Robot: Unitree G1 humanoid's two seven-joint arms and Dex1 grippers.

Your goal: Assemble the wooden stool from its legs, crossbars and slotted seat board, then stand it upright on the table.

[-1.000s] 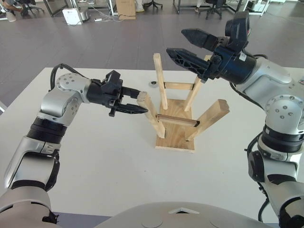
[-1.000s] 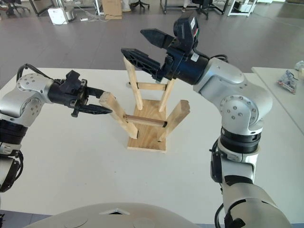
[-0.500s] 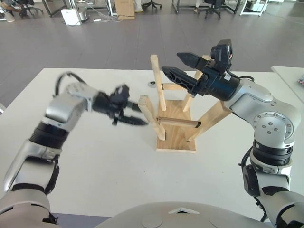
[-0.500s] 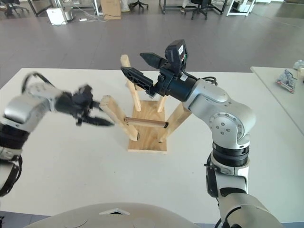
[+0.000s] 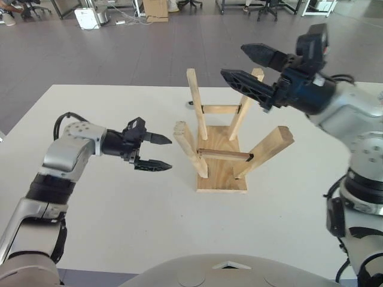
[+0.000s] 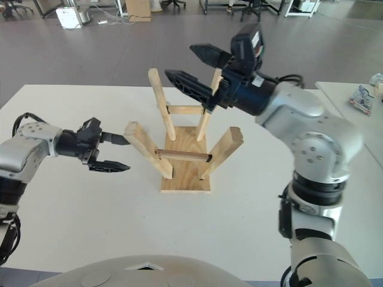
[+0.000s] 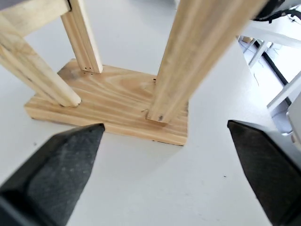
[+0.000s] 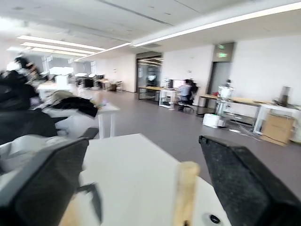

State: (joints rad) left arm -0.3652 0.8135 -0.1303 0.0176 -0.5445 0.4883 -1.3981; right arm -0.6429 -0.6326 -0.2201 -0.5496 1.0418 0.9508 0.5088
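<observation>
The white table carries the wooden stool near its middle, upside down (seat board flat on the tabletop, legs and crossbars pointing up). The right gripper hangs above the far legs, fingers spread wide, holding nothing. The left gripper sits near the nearest leg without touching it, likewise spread and empty.

The pale wooden stool rests upside down on its seat board, four legs splayed upward.
</observation>
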